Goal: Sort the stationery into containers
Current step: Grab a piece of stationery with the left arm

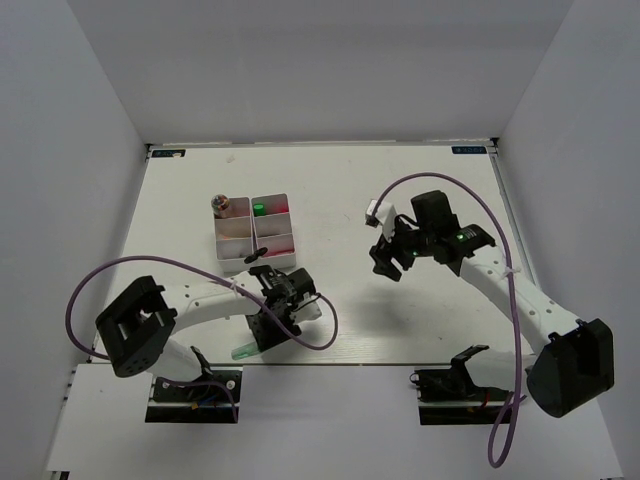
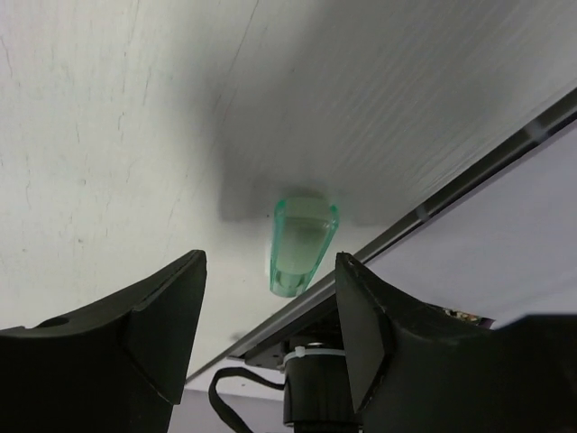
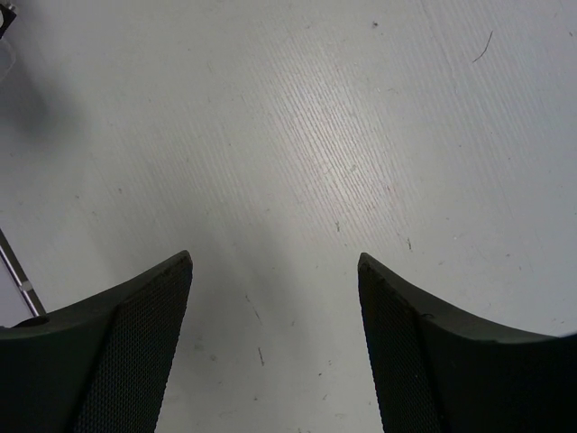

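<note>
A pale green translucent marker point(image 2: 302, 244) is seen lying on the white table point(image 2: 108, 135) close to its near edge. It is just ahead of the left gripper point(image 2: 270, 263), whose black jaws are spread to either side without touching it. The right gripper point(image 3: 275, 260) is held wide open above the table with nothing grasped, well apart from the two long white compartmented trays point(image 1: 252, 236).

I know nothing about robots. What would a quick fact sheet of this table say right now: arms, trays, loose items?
left gripper: open, low by the table's near edge
pale green marker: lying on the table just ahead of the left fingers, not gripped
right gripper: open, over bare table, holding nothing
white trays: two side by side, far left; green and pink items inside
</note>
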